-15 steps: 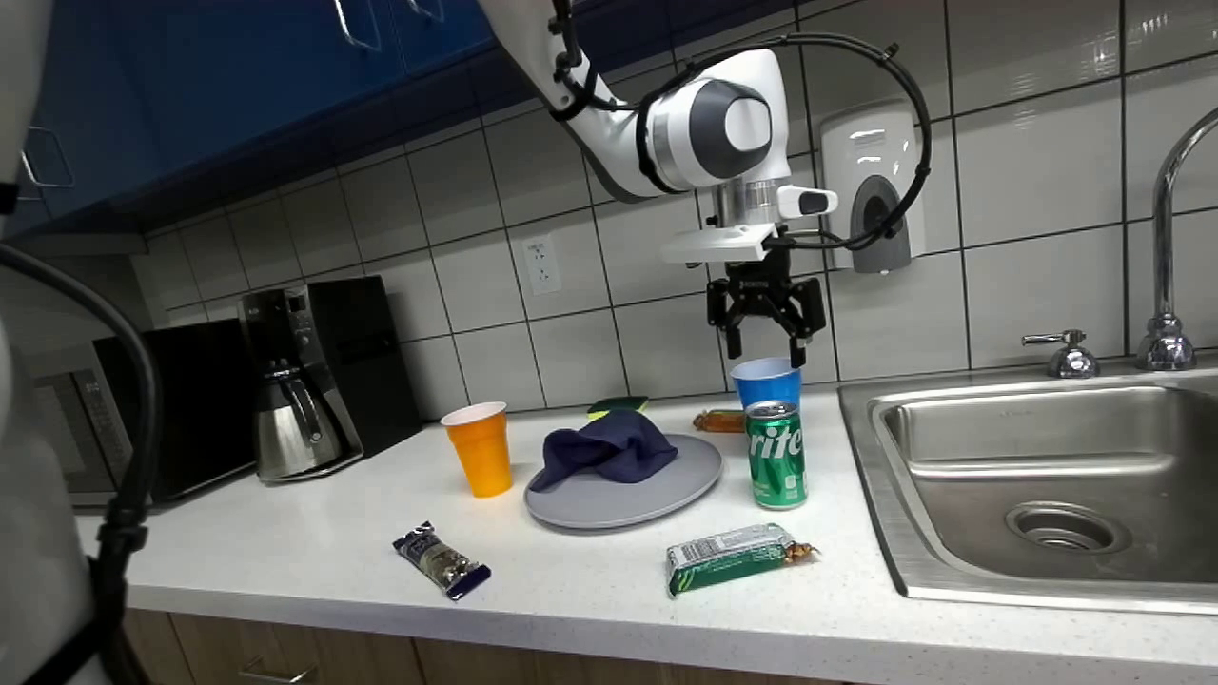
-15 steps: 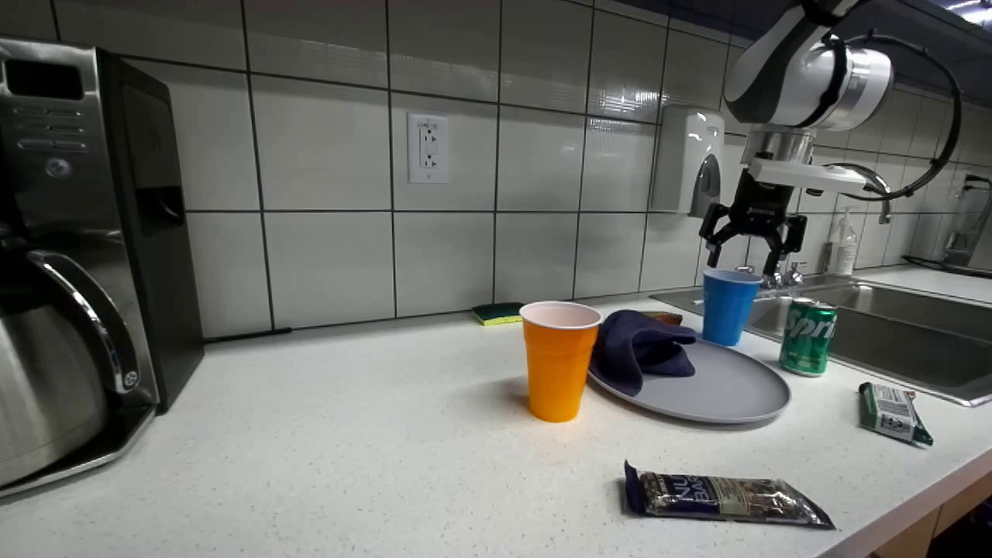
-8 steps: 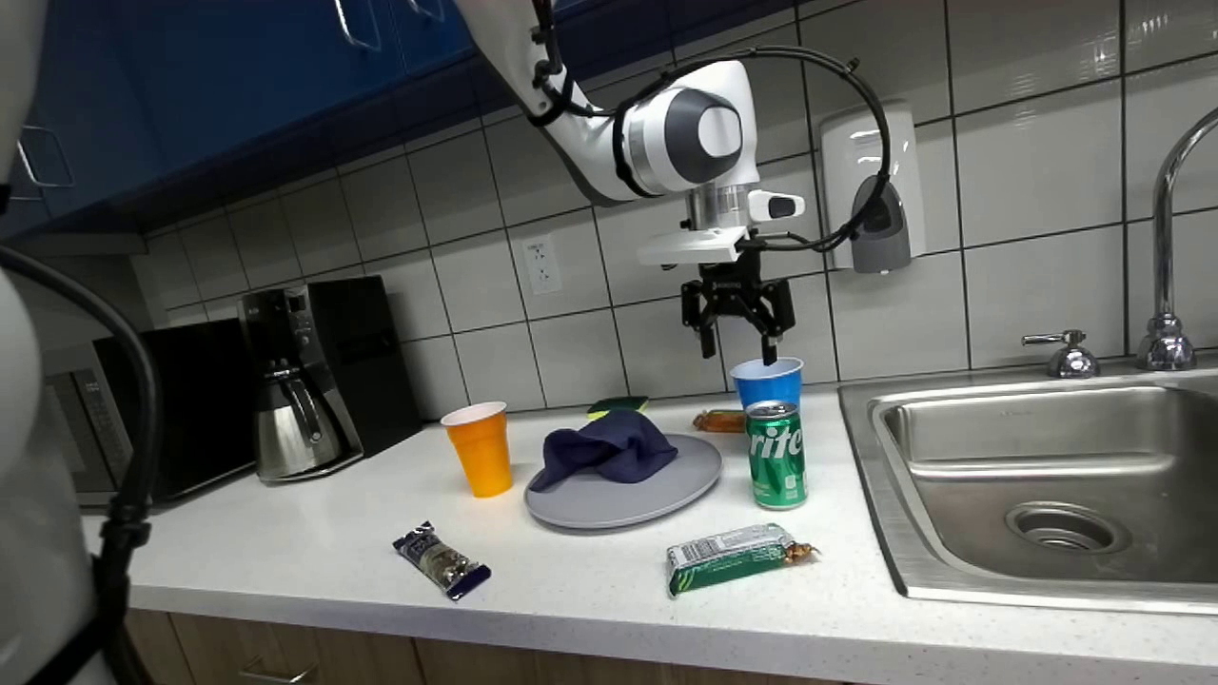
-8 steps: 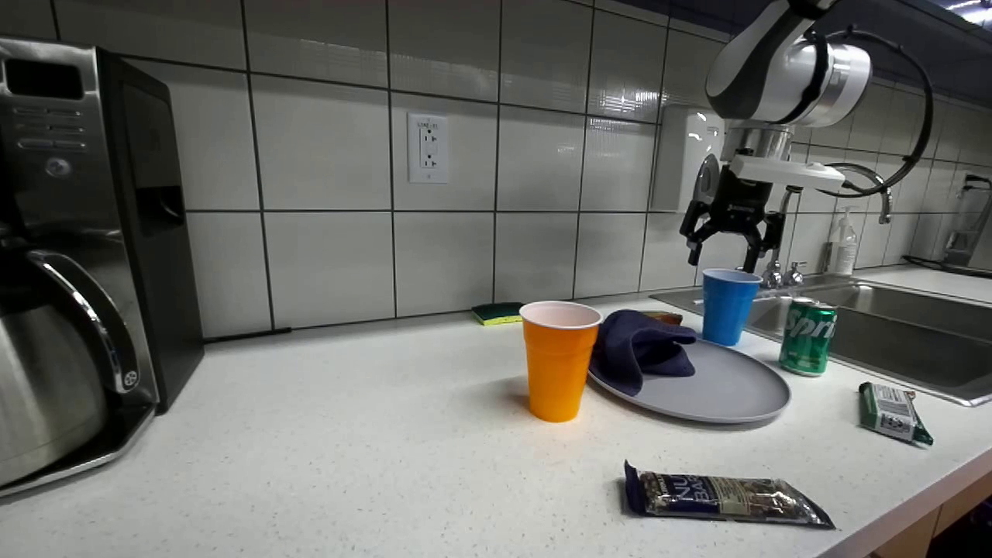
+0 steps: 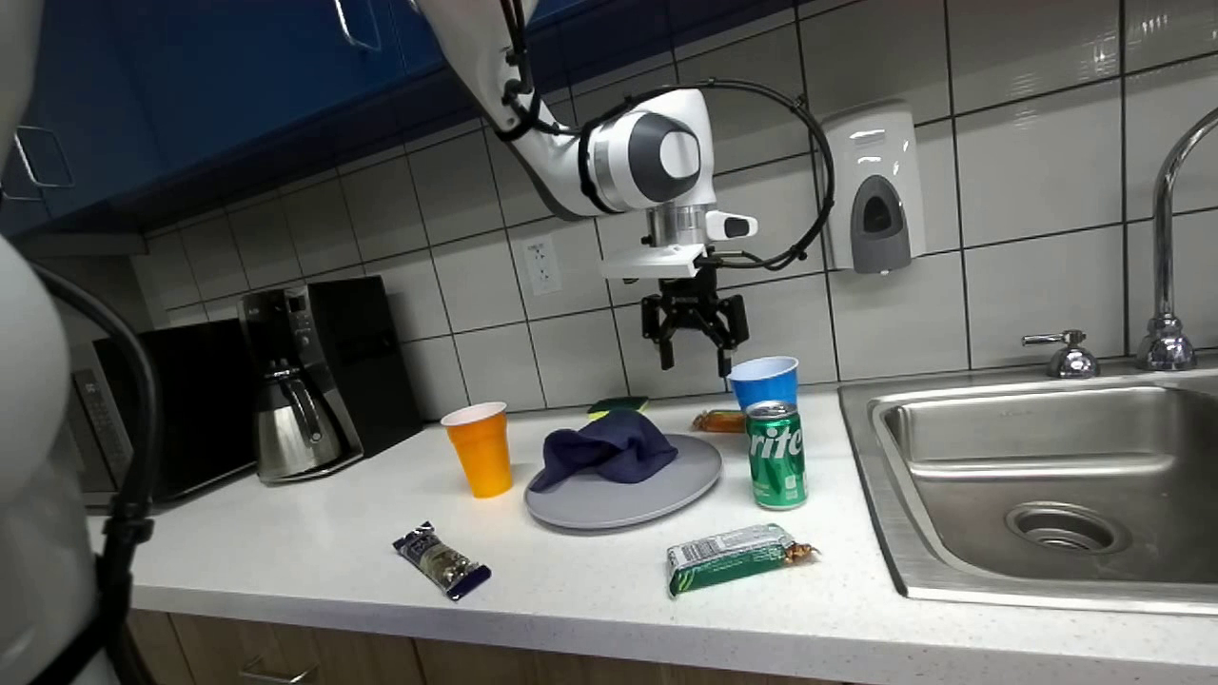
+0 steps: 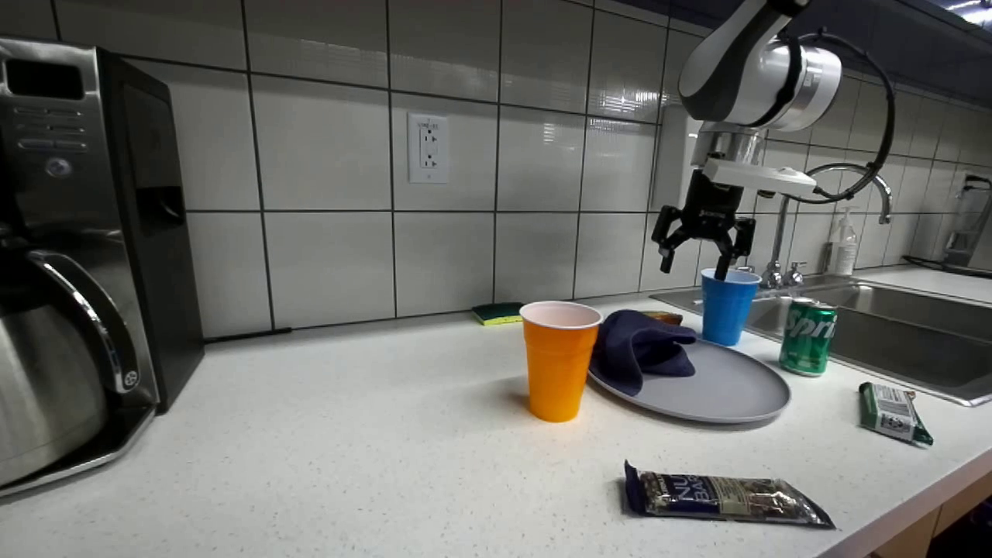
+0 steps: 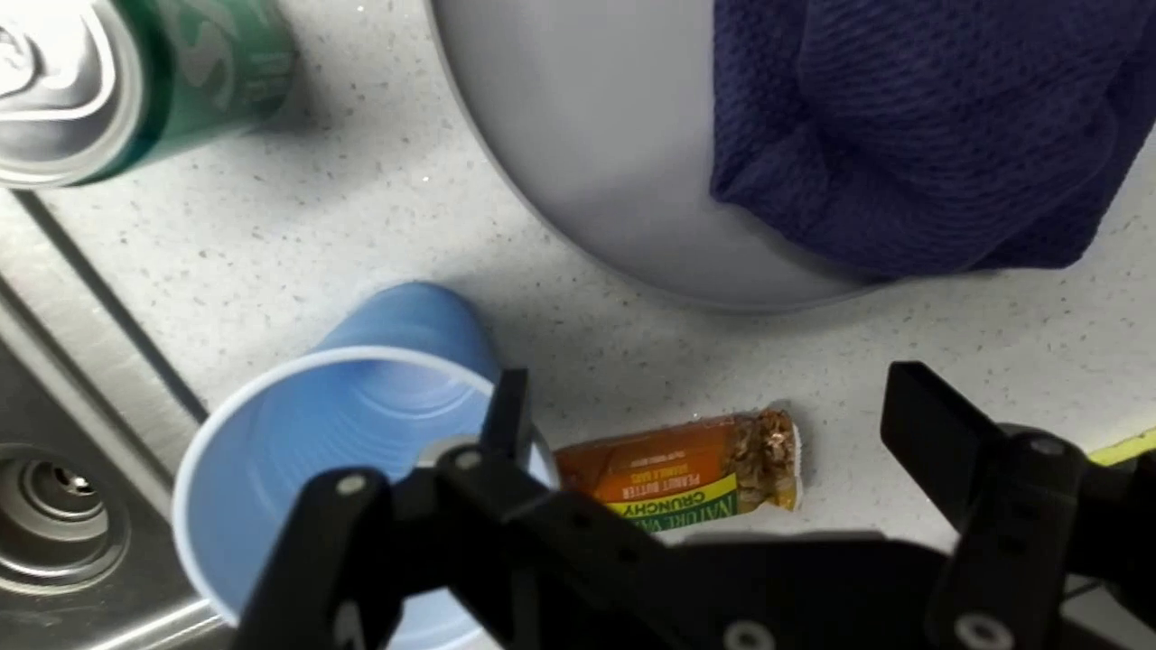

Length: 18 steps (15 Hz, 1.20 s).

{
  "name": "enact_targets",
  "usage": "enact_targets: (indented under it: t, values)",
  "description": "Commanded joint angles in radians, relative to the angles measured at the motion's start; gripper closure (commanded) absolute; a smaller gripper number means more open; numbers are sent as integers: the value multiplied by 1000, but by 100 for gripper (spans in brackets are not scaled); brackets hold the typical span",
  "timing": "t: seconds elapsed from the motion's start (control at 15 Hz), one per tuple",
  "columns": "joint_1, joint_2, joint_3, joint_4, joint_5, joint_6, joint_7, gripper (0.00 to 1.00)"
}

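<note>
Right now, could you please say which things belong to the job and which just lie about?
Likely job, nearest the open pincer: blue cup, peanut butter bar.
Probably lying about: orange cup, Sprite can, plate, cloth, nut bar, green packet, sponge.

Blue cup point(image 5: 764, 382), exterior view: base hidden behind green can point(image 5: 778, 459) | orange bar point(image 7: 673, 469), wrist view: left end hidden | coffee maker point(image 6: 124, 248), exterior view: cropped left
</note>
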Motion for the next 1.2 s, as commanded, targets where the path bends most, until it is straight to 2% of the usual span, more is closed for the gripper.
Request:
enact_targets:
  t: [0.0,0.33,1.13]
  values:
    - [13,-32,35,-44,7,8,17,0]
    - [31,-30,66,-63,25,15,11,0]
    - [37,-19,85,-79,37,16,4,0]
